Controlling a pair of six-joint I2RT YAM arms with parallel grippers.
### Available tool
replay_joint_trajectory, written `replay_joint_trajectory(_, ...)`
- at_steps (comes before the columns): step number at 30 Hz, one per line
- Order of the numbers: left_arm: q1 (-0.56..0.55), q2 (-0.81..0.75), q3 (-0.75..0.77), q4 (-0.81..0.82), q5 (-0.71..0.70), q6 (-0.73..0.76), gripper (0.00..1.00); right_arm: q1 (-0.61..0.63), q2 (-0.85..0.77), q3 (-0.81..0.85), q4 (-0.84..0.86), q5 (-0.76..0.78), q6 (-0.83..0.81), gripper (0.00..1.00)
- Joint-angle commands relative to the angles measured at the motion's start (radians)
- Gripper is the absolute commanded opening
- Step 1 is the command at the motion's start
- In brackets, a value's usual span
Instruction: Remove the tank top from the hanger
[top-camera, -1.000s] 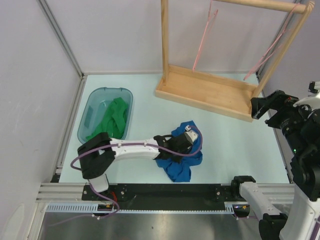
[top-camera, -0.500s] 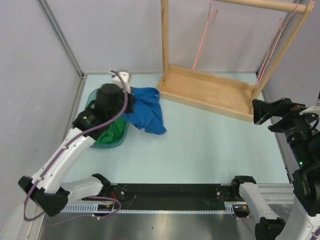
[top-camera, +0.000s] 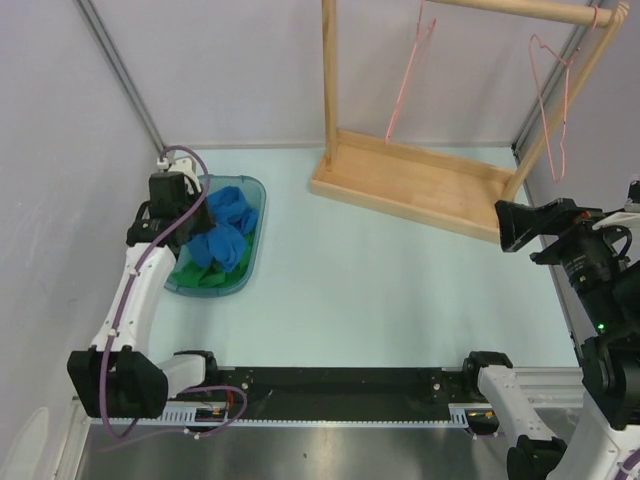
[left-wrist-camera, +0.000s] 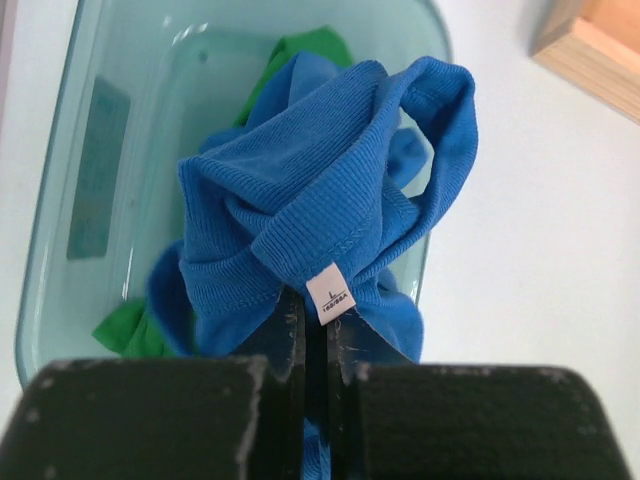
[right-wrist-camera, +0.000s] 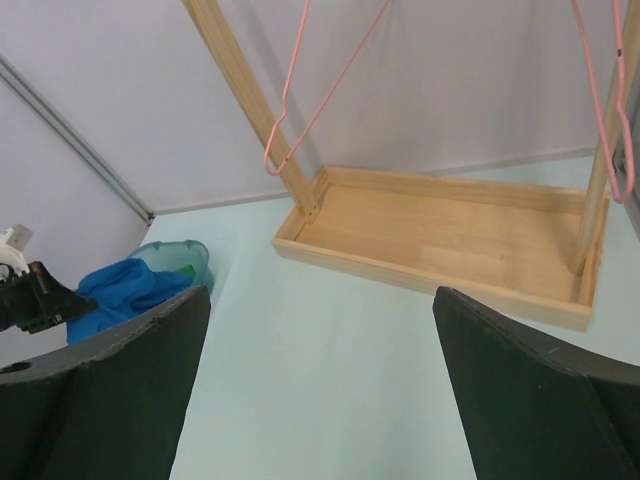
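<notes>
**A:** Anything obscured?
**B:** The green cloth (left-wrist-camera: 125, 328) is mostly buried under the tank top (left-wrist-camera: 320, 220). The rack (top-camera: 420, 185) top is cropped. The right hanger (top-camera: 564, 110) is cut by the frame edge in the right wrist view.
**A:** Room?
**B:** Open surface (top-camera: 380, 290) between tub (left-wrist-camera: 150, 60) and rack. The tub sits near the left wall.
**A:** Top vs gripper?
**B:** It's bunched in the tub, on the green cloth. The left gripper (left-wrist-camera: 315, 345) pinches a fold just beside the white label (left-wrist-camera: 330, 297), jaws nearly together. The right gripper (right-wrist-camera: 320, 330) is spread wide, holding nothing, well apart by the rack's right end.
</notes>
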Motion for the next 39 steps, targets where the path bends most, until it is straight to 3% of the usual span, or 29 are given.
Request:
replay_joint_trajectory(1, 0.045, -0.014, -0.027, 0.071, -0.009, -0.051, 0.00, -0.004, -0.009, -0.033, 0.032, -0.051, 0.006, 1.00)
replay_joint_trajectory(3, 0.058, -0.014, -0.041, 0.081, -0.009, -0.051, 0.12, -0.004, -0.007, -0.059, 0.029, -0.079, 0.017, 1.00)
replay_joint_trajectory(4, 0.064, -0.013, -0.042, 0.081, -0.009, -0.053, 0.25, -0.004, -0.009, -0.088, 0.026, -0.089, 0.017, 0.99)
replay_joint_trajectory(6, 0.076, -0.016, -0.048, 0.081, -0.009, -0.061, 0.41, -0.004, -0.013, -0.116, 0.024, -0.108, 0.015, 1.00)
replay_joint_trajectory(7, 0.081, -0.020, -0.048, 0.079, -0.009, -0.067, 0.58, -0.004, -0.019, -0.139, 0.021, -0.109, 0.015, 1.00)
replay_joint_trajectory(9, 0.084, -0.042, -0.056, 0.082, -0.066, -0.081, 0.72, -0.003, -0.020, -0.150, 0.016, -0.111, 0.008, 1.00)
replay_joint_trajectory(10, 0.085, -0.051, -0.058, 0.081, -0.078, -0.087, 0.87, -0.001, -0.020, -0.156, 0.012, -0.108, 0.008, 1.00)
replay_joint_trajectory(13, 0.084, -0.085, -0.044, 0.075, -0.098, -0.108, 0.99, 0.006, -0.012, -0.171, 0.001, -0.106, 0.002, 1.00)
replay_joint_trajectory(18, 0.050, -0.155, -0.016, 0.067, 0.016, -0.145, 0.99, 0.006, 0.013, -0.240, -0.008, -0.122, 0.006, 1.00)
replay_joint_trajectory(21, -0.123, -0.180, 0.008, 0.073, -0.049, -0.150, 0.99, 0.008, 0.028, -0.293, 0.001, -0.146, 0.020, 1.00)
replay_joint_trajectory(22, -0.246, -0.177, 0.027, 0.073, -0.072, -0.150, 0.99, 0.011, 0.033, -0.309, 0.007, -0.171, 0.035, 1.00)
replay_joint_trajectory(25, -0.460, -0.163, 0.041, 0.079, -0.152, -0.169, 0.99, 0.058, 0.031, -0.384, 0.042, -0.166, 0.071, 1.00)
replay_joint_trajectory(29, -0.666, -0.152, -0.007, 0.146, -0.178, -0.229, 0.99, 0.297, 0.045, -0.487, 0.082, -0.015, 0.135, 1.00)
replay_joint_trajectory(30, -0.706, -0.149, -0.019, 0.163, -0.181, -0.234, 0.99, 0.380, 0.052, -0.516, 0.099, 0.083, 0.150, 1.00)
replay_joint_trajectory(31, -0.785, -0.145, -0.044, 0.189, -0.204, -0.240, 1.00, 0.523, 0.075, -0.565, 0.108, 0.135, 0.172, 1.00)
replay_joint_trajectory(34, -0.919, -0.184, -0.126, 0.225, -0.274, -0.274, 0.99, 0.804, 0.071, -0.700, 0.186, 0.367, 0.281, 1.00)
replay_joint_trajectory(36, -0.959, -0.244, -0.200, 0.246, -0.284, -0.317, 0.99, 0.877, 0.047, -0.775, 0.248, 0.450, 0.360, 1.00)
replay_joint_trajectory(39, -1.001, -0.423, -0.413, 0.352, -0.220, -0.428, 1.00, 0.914, -0.050, -0.983, 0.364, 0.400, 0.426, 1.00)
